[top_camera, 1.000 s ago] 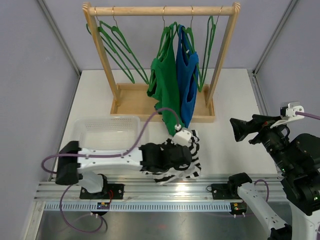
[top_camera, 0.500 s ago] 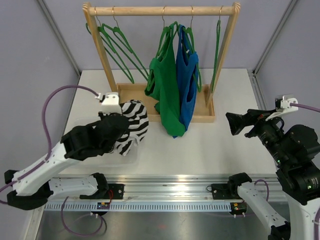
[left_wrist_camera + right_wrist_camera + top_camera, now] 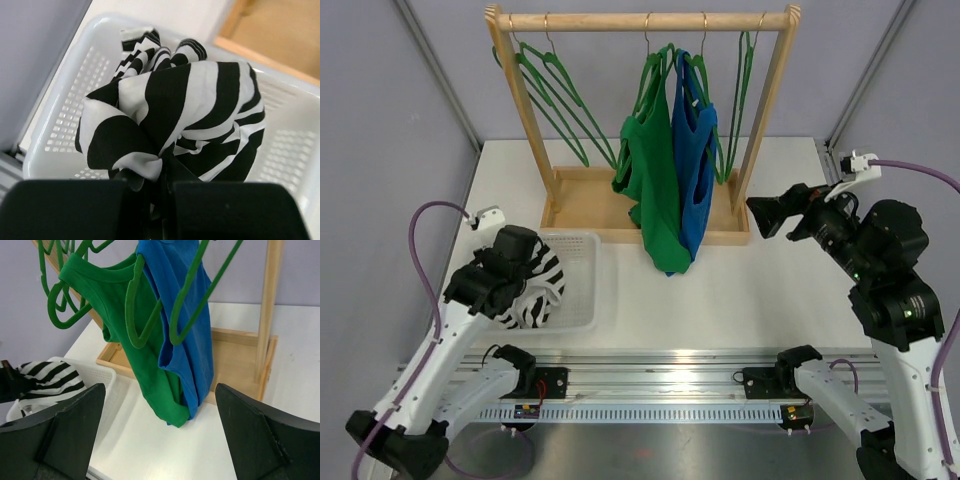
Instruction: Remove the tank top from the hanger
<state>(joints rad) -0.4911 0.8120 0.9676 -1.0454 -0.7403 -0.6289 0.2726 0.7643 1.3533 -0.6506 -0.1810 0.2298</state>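
Observation:
A black-and-white striped tank top is bunched in my left gripper, which is shut on it just above the white basket. The left wrist view shows the cloth hanging from the closed jaws over the basket. A green tank top and a blue tank top hang on green hangers on the wooden rack. My right gripper is open and empty, raised to the right of the rack, facing the green top and the blue top.
Empty green hangers hang at the rack's left end, and one more at its right end. The rack's wooden base tray sits behind the basket. Grey walls close in the table left and right.
My left arm swung the striped top from the table's front middle leftward and raised it over the basket. My right arm moved in toward the rack.

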